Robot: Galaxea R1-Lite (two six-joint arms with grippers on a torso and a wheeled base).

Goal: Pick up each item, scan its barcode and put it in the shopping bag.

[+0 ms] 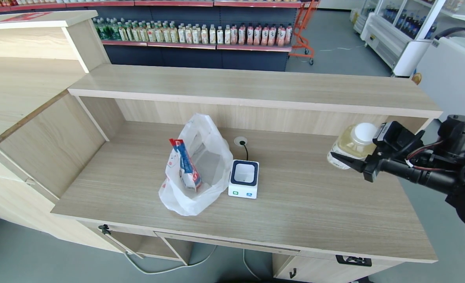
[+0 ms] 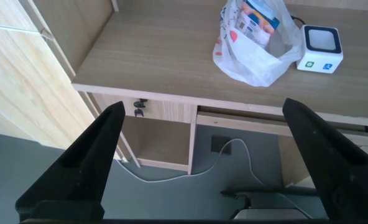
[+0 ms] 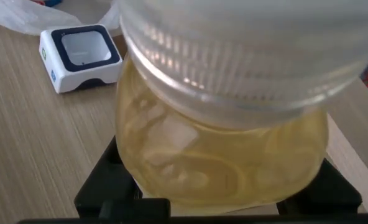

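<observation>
**Bottle (image 1: pixel 352 146) gripped at the right end of the counter (image 1: pixel 315 204), apparently for carrying to the scanner (image 1: pixel 244 178).**
The right gripper (image 1: pixel 350 159) clamps the bottle, well apart from the scanner beside the shopping bag (image 1: pixel 213 157); the left gripper (image 2: pixel 204 107), fingers apart, hangs before the counter, out of the way.

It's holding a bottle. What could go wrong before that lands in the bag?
The bottle is round and smooth, so it might slip or twist in the right gripper, leaving its barcode turned away from the scanner. The bag is limp and a packet stands in its mouth, so the bottle could catch the rim or tip it. The scanner sits right beside the bag and could get knocked.
</observation>
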